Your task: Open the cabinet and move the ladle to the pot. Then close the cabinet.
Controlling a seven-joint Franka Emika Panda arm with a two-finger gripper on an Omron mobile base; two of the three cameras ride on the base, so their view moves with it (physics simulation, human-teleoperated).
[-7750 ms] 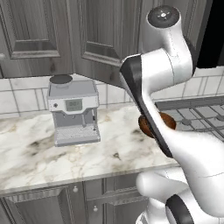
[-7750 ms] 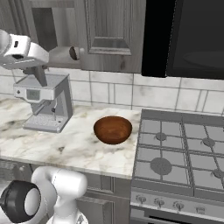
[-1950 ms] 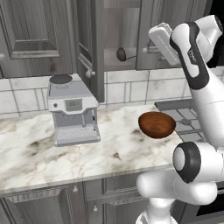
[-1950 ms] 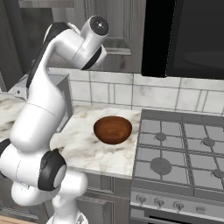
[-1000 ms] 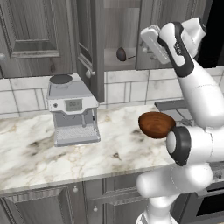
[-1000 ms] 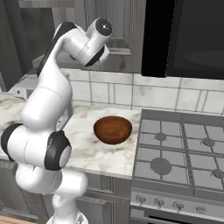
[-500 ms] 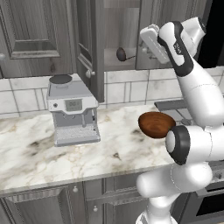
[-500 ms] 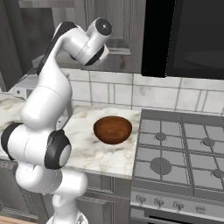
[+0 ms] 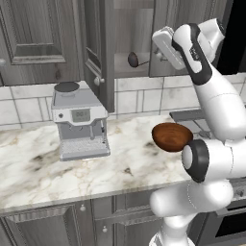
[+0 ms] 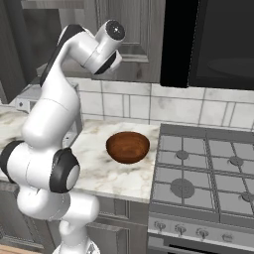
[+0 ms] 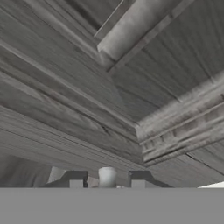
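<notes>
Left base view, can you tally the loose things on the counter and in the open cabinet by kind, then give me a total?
Coffee machine: 1
Wooden bowl: 1
Ladle: 1
Total: 3

2 base views from behind the arm, sharing the wooden bowl (image 9: pixel 172 136), hand view tight against the cabinet door (image 11: pixel 87 96)
</notes>
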